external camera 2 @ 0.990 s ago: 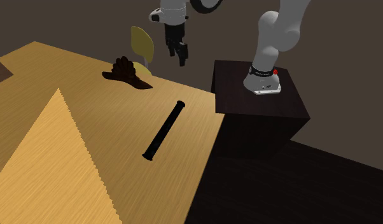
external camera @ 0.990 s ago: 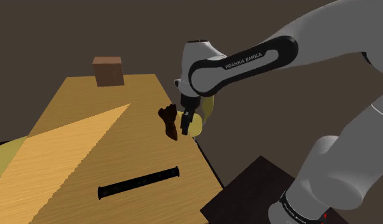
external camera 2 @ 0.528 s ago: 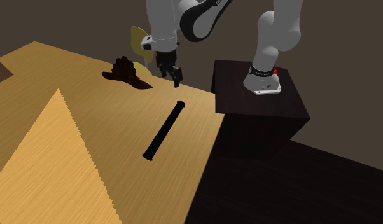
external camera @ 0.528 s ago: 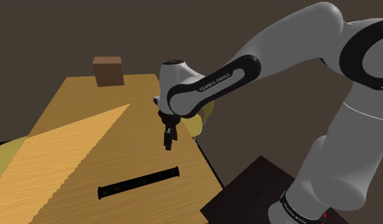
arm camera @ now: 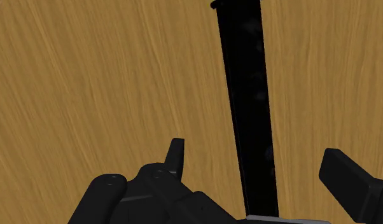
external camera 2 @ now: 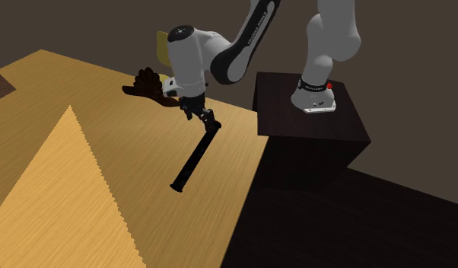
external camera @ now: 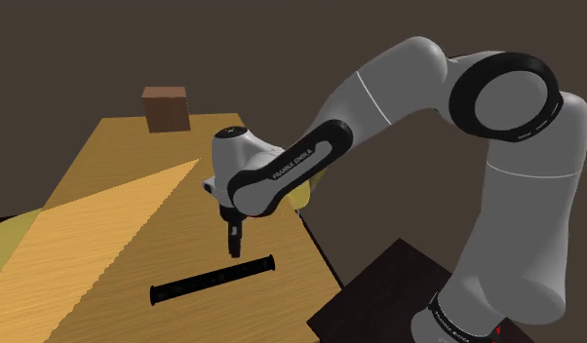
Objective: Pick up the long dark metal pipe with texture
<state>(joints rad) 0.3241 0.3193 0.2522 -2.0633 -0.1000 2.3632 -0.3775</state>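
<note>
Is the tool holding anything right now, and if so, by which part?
Nothing is held. The tool is open and straddles the black pipe without touching it.

Dark walls, wooden table

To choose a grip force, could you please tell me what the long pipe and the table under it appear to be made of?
Pipe: near-black and matte, with faint paler mottling along it; it could be rough metal, though the look leaves that open. Table: wood, shown by plain streaked grain, light brown, without gloss.
</note>
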